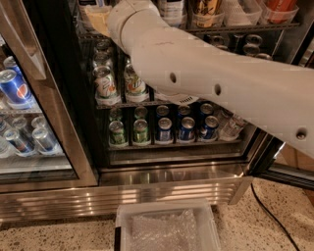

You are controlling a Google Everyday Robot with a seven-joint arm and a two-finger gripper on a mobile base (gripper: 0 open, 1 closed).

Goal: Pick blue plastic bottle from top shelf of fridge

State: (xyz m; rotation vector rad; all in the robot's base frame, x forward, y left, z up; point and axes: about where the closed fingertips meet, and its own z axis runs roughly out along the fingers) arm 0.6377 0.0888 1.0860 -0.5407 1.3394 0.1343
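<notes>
Fridge (171,182) stands open, its black left wall just left of the reach. The arm (221,83) crosses the opening from near right to far upper left, covering the can racks. Top shelf (223,28) edge runs above the arm. End effector (98,22) sits at that shelf's left end; open or closed, cannot tell. Bottle (91,4) shows just above it, cut by the top edge.

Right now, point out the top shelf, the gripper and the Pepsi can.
top shelf (245,27), camera view, front wire edge.
gripper (97,22), camera view, visible tan part, up at that shelf.
Pepsi can (13,88), camera view, blue side.
</notes>
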